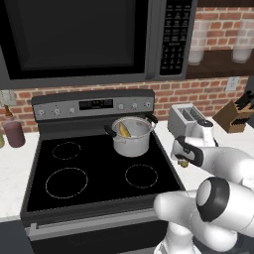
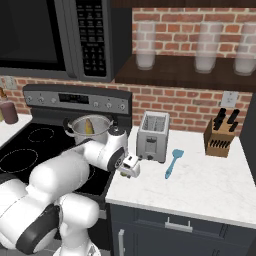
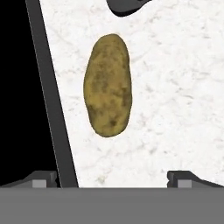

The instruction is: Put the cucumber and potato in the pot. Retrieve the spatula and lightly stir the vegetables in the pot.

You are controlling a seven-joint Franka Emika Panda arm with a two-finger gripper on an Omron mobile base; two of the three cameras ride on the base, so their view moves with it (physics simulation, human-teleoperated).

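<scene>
The steel pot (image 1: pixel 131 141) (image 2: pixel 90 129) stands on the stove's back right burner, and a yellowish oblong piece, the cucumber (image 1: pixel 124 130) (image 2: pixel 89 126), leans inside it. On the white counter just right of the stove's edge lies the brown potato (image 3: pixel 108 85). My gripper (image 1: pixel 182 159) (image 2: pixel 130 170) (image 3: pixel 113 179) points down over it, open, with nothing between the fingertips (image 3: pixel 183 178). The potato sits ahead of the tips and apart from them. The blue-grey spatula (image 2: pixel 173 162) lies flat on the counter to the right of the toaster.
A silver toaster (image 1: pixel 184 119) (image 2: pixel 152 136) stands close behind the gripper. A knife block (image 1: pixel 233 116) (image 2: pixel 219 135) sits at the back right. The stove's dark edge (image 3: pixel 48 87) runs beside the potato. A microwave (image 1: pixel 74 39) hangs above the stove. A bottle (image 1: pixel 14 131) stands far left.
</scene>
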